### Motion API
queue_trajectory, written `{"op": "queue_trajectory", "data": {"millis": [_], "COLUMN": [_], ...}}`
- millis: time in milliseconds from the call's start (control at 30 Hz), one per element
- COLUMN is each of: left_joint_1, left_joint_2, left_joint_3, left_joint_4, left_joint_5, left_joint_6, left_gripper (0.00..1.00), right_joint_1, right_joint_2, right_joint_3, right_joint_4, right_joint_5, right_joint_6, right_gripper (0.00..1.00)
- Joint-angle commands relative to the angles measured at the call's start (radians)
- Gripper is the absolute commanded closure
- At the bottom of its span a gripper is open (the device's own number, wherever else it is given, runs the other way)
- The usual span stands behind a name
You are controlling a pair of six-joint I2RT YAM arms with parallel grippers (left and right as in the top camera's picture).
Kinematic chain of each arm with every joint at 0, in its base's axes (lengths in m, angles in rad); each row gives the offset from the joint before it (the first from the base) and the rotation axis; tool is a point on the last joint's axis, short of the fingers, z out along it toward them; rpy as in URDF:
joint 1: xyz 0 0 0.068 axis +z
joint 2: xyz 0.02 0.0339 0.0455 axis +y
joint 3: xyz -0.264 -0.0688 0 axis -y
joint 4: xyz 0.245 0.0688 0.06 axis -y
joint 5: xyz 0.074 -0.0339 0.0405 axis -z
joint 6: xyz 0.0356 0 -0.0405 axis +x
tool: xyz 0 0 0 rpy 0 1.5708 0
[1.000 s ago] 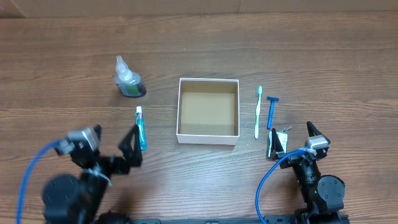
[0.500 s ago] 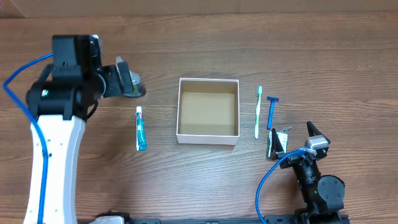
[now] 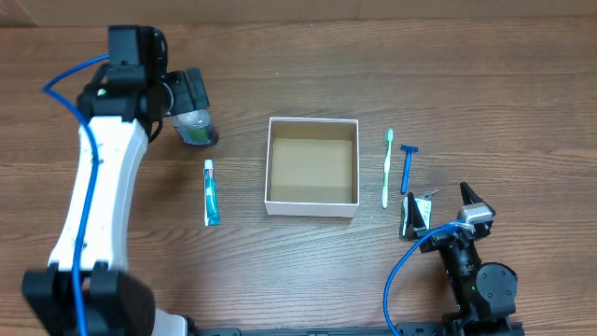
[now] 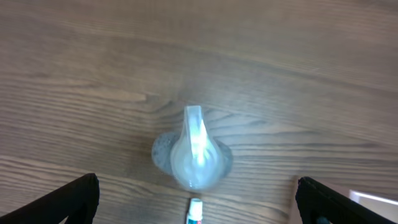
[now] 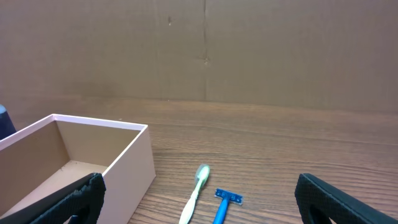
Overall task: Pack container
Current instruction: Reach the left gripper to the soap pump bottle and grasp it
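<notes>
Overhead: L gripper (image 3: 194, 101) is covering the bottle's (image 3: 198, 133) top; only its base is showing. Near edge is cutting off L arm (image 3: 93, 215) & R arm (image 3: 478, 285) at their bases. Green strip (image 3: 404, 222) by R gripper (image 3: 437, 198) is reading too small to ID.

L wrist: bottle is blurring. Near edge is cutting the tube (image 4: 195, 212); only a corner of the box (image 4: 380, 198) is showing, near right. L fingers (image 4: 69, 200) are showing tips only.

R wrist: box's near-left part, brush (image 5: 196, 191) handle & razor (image 5: 224, 203) handle are running off the near edge. Dark bit (image 5: 3, 119) at left edge, can't tell what.

Bare tabletop (image 4: 298, 74), seemingly, flanking bottle (image 4: 194, 155)
</notes>
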Motion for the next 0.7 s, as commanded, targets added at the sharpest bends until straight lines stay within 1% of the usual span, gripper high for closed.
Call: {"op": "queue_trajectory", "data": {"millis": [0, 33, 67, 133, 233, 267, 367, 433, 467, 500, 533, 567, 667], "left_joint_1": [0.005, 0.005, 0.005, 0.002, -0.002, -0.002, -0.002, -0.002, -0.002, -0.002, -0.002, -0.002, -0.003], "left_joint_2": [0.127, 0.149, 0.161, 0.181, 0.193, 0.197, 0.198, 0.199, 0.199, 0.199, 0.199, 0.199, 0.199], "left_joint_3": [0.023, 0.023, 0.023, 0.023, 0.023, 0.023, 0.023, 0.023, 0.023, 0.023, 0.023, 0.023, 0.023], "left_joint_4": [0.044, 0.058, 0.071, 0.097, 0.105, 0.106, 0.106, 0.106, 0.105, 0.106, 0.106, 0.107, 0.11], "left_joint_5": [-0.055, -0.061, -0.061, -0.045, -0.039, -0.039, -0.039, -0.039, -0.039, -0.039, -0.039, -0.039, -0.038], "left_joint_6": [-0.014, -0.014, -0.014, -0.014, -0.014, -0.015, -0.015, -0.014, -0.014, -0.014, -0.014, -0.014, -0.014], "left_gripper": [0.01, 0.07, 0.09, 0.17, 0.34, 0.36, 0.36, 0.42, 0.43, 0.42, 0.36, 0.33, 0.34], "right_joint_1": [-0.008, -0.008, -0.008, -0.008, -0.008, -0.008, -0.008, -0.008, -0.008, -0.008, -0.008, -0.008, -0.008], "right_joint_2": [-0.012, -0.012, -0.012, -0.012, -0.012, -0.012, -0.012, -0.012, -0.012, -0.012, -0.012, -0.012, -0.012], "right_joint_3": [-0.01, -0.01, -0.01, -0.01, -0.01, -0.01, -0.01, -0.01, -0.01, -0.01, -0.01, -0.01, -0.01], "right_joint_4": [0.008, 0.008, 0.008, 0.008, 0.008, 0.008, 0.008, 0.008, 0.008, 0.008, 0.008, 0.008, 0.008], "right_joint_5": [0.006, 0.006, 0.006, 0.006, 0.006, 0.006, 0.006, 0.006, 0.006, 0.006, 0.006, 0.006, 0.006], "right_joint_6": [-0.004, -0.004, -0.004, -0.004, -0.004, -0.004, -0.004, -0.004, -0.004, -0.004, -0.004, -0.004, -0.004], "right_gripper": [0.0, 0.0, 0.0, 0.0, 0.0, 0.0, 0.0, 0.0, 0.0, 0.0, 0.0, 0.0, 0.0]}}
